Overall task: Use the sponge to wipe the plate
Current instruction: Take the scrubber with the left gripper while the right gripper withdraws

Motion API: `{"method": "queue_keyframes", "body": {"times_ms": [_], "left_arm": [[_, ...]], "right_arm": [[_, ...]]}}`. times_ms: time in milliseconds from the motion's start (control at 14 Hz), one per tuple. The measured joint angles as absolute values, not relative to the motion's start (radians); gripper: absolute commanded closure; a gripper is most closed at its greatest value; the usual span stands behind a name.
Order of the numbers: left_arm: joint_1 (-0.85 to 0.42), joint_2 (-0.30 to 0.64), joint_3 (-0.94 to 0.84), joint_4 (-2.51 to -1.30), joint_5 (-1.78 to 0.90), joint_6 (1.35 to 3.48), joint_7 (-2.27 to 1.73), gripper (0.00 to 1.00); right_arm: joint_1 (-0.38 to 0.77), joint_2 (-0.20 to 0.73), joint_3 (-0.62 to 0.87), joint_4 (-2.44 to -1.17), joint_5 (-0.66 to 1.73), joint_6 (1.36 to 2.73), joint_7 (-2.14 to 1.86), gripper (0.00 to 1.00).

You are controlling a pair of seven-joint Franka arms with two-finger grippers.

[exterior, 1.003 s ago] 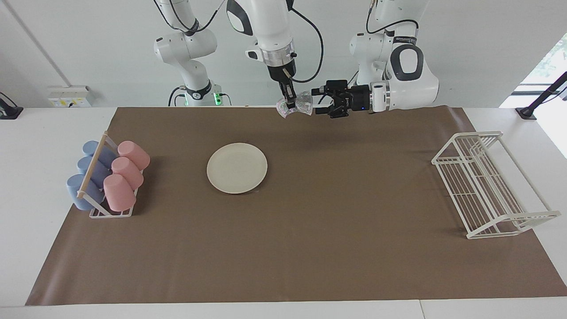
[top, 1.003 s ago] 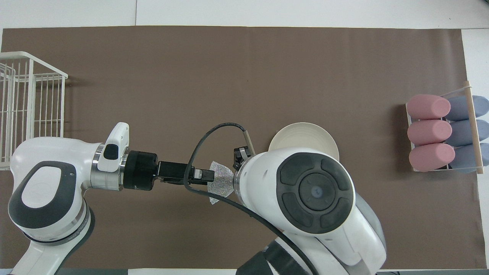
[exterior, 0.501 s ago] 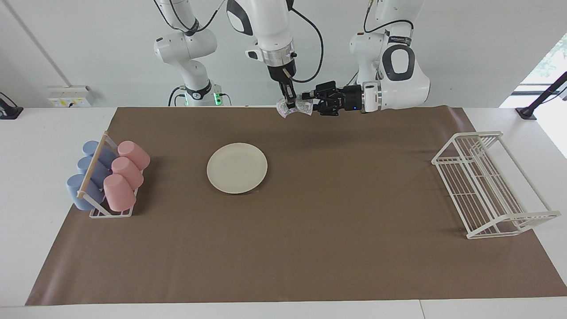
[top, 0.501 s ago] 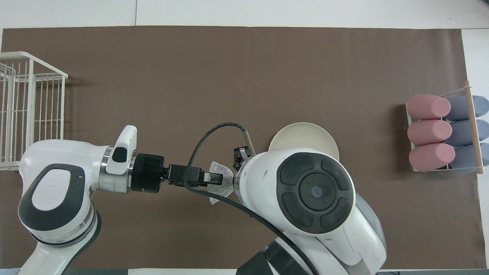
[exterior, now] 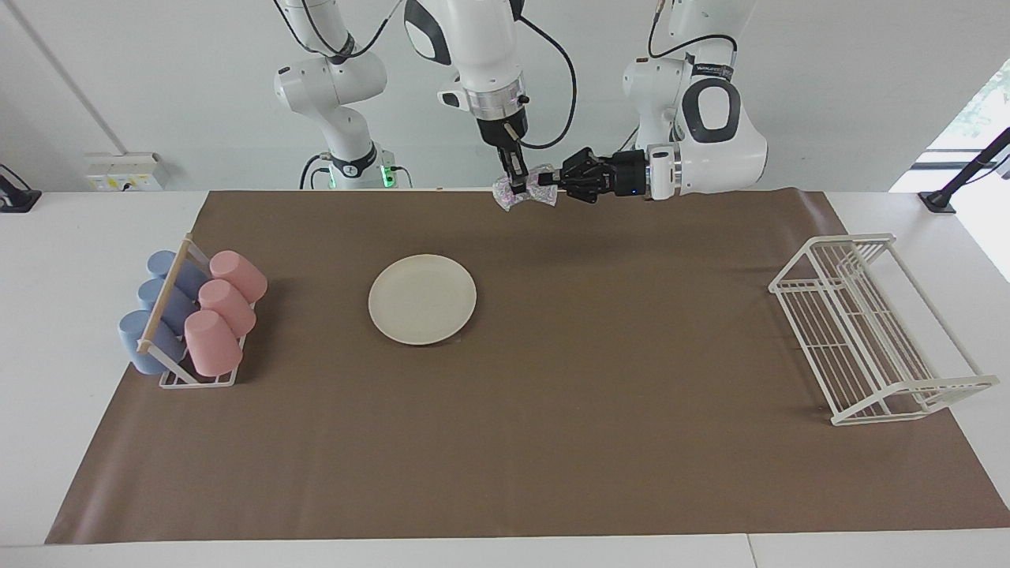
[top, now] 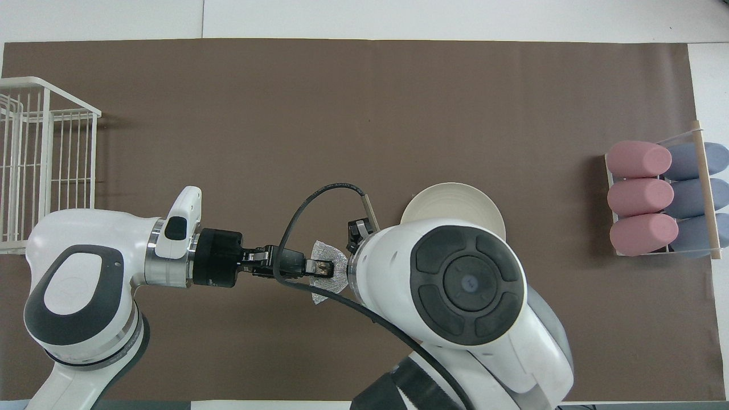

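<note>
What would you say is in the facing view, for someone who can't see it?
Both grippers, right gripper and left gripper, are shut on one silvery sponge in the air. The cream plate lies bare on the brown mat, beside a rack of cups.

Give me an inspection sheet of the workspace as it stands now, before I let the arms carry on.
Surface: brown mat on a white table.
Job's things: plate lies bare on the mat; sponge is up in the air, above the middle of the mat.
Clutter: cup rack with pink and blue cups at the right arm's end; wire rack at the left arm's end.
Grippers: right gripper and left gripper both shut on the sponge.
Cables: black cable loops by the right wrist.
Surroundings: white wall, wall socket.
</note>
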State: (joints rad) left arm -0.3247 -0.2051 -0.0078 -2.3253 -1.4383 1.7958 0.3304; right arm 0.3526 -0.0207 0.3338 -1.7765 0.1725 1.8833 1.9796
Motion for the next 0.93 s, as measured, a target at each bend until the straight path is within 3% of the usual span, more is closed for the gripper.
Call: {"method": "queue_keyframes", "body": {"times_ms": [501,931], "left_arm": [[-0.324,-0.21,-0.002,-2.326,-1.438,1.796,0.319,1.0],[-0.292,-0.21,0.008,-2.338,-1.334,1.835,0.263,1.0]], "right_arm": [[0.305,-0.037,0.331,-1.777,0.168,1.855,1.77,0.0],[0.079,-0.086,0.324,-1.777,0.163,1.696,1.147,0.0]]}}
